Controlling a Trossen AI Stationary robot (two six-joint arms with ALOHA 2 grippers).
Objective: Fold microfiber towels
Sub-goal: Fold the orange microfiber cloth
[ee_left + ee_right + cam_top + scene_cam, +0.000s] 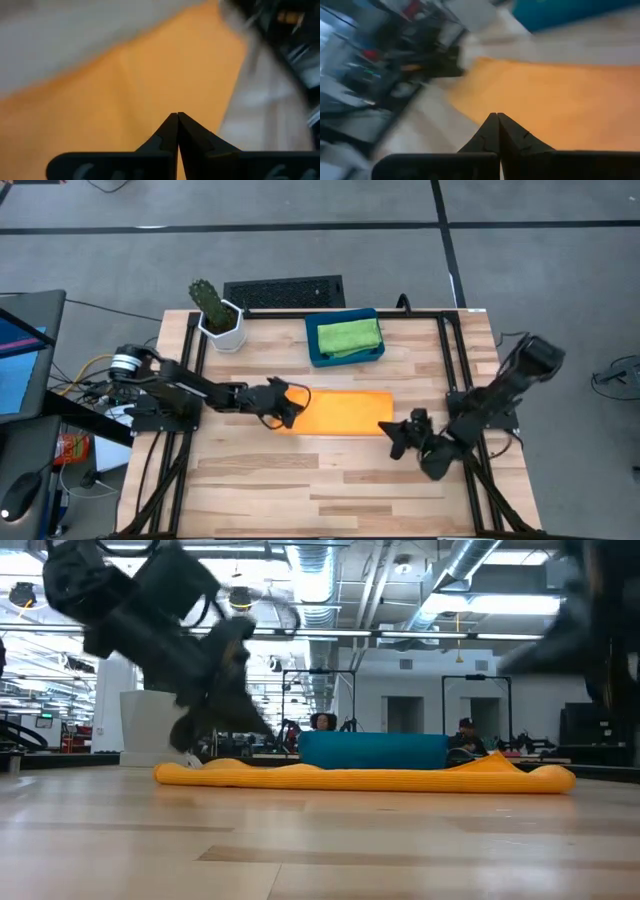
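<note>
On the wood table [330, 480] lies an orange towel [340, 412]; both claws, left [290, 408] and right [392, 436], closed, empty.

Orange towel [342, 411]: plain orange, centre of the high view.
Green towel [349, 336]: plain yellow-green, upper centre.
Tray [318, 353]: deep blue, teal in the low view.
Table [330, 480]: pale wood planks, visible grain.
Pot [223, 332]: white, upper left; its plant [207, 297] dark green.
Left gripper [290, 412]: black.
Right gripper [391, 431]: black.
Floor [300, 250]: grey with dark lines.
</note>
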